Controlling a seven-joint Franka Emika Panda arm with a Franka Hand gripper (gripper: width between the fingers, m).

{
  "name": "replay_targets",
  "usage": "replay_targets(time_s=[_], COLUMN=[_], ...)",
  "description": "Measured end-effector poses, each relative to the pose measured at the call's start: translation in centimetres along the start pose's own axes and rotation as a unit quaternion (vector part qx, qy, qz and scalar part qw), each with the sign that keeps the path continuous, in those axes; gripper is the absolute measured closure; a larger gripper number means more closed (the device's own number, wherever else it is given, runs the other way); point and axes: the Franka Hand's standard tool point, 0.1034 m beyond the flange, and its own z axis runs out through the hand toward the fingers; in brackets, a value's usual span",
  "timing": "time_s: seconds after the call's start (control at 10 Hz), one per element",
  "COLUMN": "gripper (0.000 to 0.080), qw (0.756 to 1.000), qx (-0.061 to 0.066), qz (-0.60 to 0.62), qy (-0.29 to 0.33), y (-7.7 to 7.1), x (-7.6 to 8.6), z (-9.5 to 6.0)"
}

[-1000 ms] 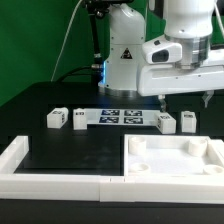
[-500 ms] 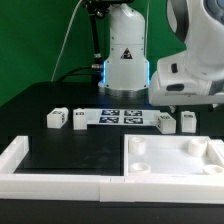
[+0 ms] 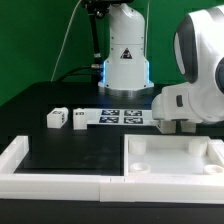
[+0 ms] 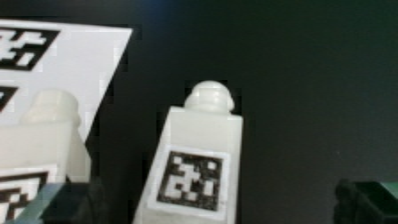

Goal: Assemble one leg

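Observation:
In the wrist view a white leg with a black-and-white tag lies on the black table between my open gripper's two dark fingertips, with a gap on each side. A second leg lies beside it, next to the marker board. In the exterior view my gripper is low over the table at the right and partly hides those two legs. Two more legs stand at the left of the marker board.
The large white square panel with a raised rim lies at the front right, just in front of my gripper. White border rails run along the front and left. The robot base stands behind the marker board.
My arm has come down and toward the exterior view's right. The hand now sits low over the two right-hand legs and partly hides them.

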Motion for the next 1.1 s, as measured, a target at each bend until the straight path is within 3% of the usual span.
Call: replay_targets(time_s=[0.4,0.7,1.0,1.1], gripper=[0.015,0.015,0.0512,0.0512], qw=[1.0,1.0,1.0,1.0], qx=[-0.005,-0.005,-0.005,-0.005], qz=[-0.012,-0.019,-0.022,-0.022], qy=[-0.005,-0.001,0.001,0.001], y=[-0.4,-0.5,-0.6,-0.6], x=[0.7,0.9,1.0,1.0], z=[1.8,2.0,1.7,1.8])
